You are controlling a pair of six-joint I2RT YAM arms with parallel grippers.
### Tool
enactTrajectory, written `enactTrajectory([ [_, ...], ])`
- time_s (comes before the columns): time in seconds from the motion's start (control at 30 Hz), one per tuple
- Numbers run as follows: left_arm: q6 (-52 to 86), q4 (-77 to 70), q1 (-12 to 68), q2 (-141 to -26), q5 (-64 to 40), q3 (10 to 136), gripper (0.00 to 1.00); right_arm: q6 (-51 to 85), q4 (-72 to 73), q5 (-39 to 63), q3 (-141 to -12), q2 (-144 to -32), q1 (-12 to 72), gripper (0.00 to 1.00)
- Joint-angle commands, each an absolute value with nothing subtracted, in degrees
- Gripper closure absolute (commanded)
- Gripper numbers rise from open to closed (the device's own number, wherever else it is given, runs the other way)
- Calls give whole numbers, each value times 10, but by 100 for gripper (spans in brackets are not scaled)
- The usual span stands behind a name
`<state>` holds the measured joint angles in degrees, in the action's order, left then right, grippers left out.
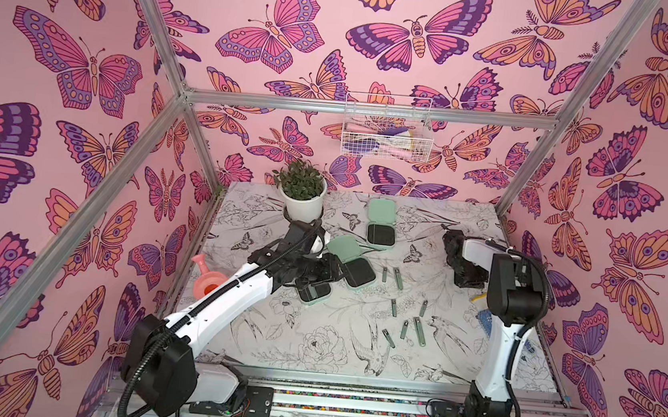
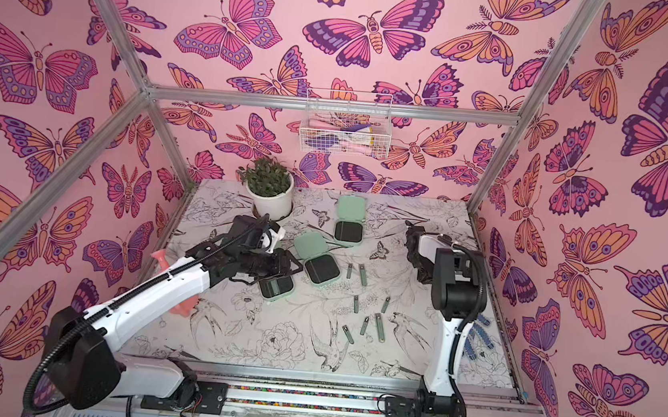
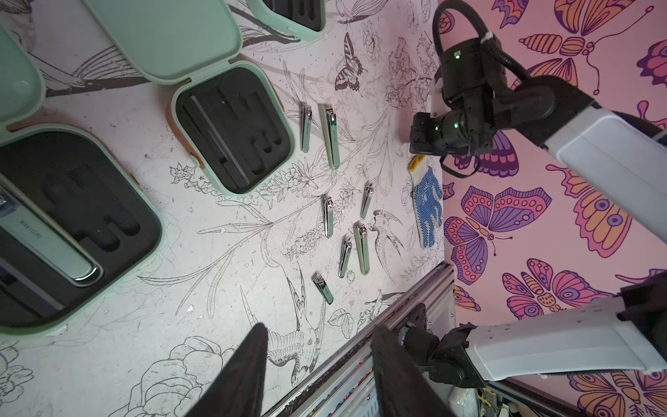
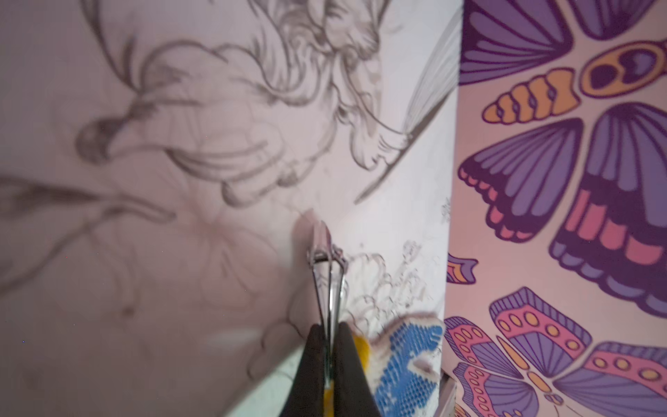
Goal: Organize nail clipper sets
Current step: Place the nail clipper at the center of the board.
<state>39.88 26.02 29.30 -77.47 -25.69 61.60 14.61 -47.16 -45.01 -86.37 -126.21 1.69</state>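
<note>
The right gripper's (image 4: 327, 334) black fingers pinch a silver nail clipper (image 4: 326, 274) edge-on. Its head sticks out past the fingertips above the floral table (image 4: 180, 252), just beside a blue dotted glove (image 4: 404, 364) near the right wall. The left gripper's (image 3: 319, 328) fingers stand apart with nothing between them, and it hovers by the nearest case (image 3: 90, 187). That open mint-green case holds one large clipper (image 3: 54, 249) in its black insert. Beyond it lie a middle case (image 3: 162, 36) and a far case (image 1: 382, 212), both open. Seven loose clippers (image 3: 362, 249) lie scattered between the cases and the glove.
</note>
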Motion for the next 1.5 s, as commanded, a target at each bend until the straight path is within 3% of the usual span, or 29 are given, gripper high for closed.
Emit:
enactTrajectory([
  [0.0, 385, 274, 286, -784, -260, 627, 51, 116, -493, -419, -919, -1296, 10, 100],
  [0.27, 377, 274, 271, -796, -258, 621, 53, 103, -577, -406, -1038, -1367, 7, 100],
  [0.53, 367, 274, 257, -808, -266, 614, 54, 107, -597, -395, -1053, -1378, 7, 99],
  [0.8, 363, 274, 250, -809, -268, 613, 54, 111, -599, -395, -1046, -1373, 7, 80],
  [1.2, 364, 274, 249, -813, -266, 618, 54, 114, -591, -329, -1032, -1340, 10, 75],
  [1.47, 364, 274, 249, -819, -266, 621, 54, 116, -562, -231, -1006, -1278, 9, 63],
])
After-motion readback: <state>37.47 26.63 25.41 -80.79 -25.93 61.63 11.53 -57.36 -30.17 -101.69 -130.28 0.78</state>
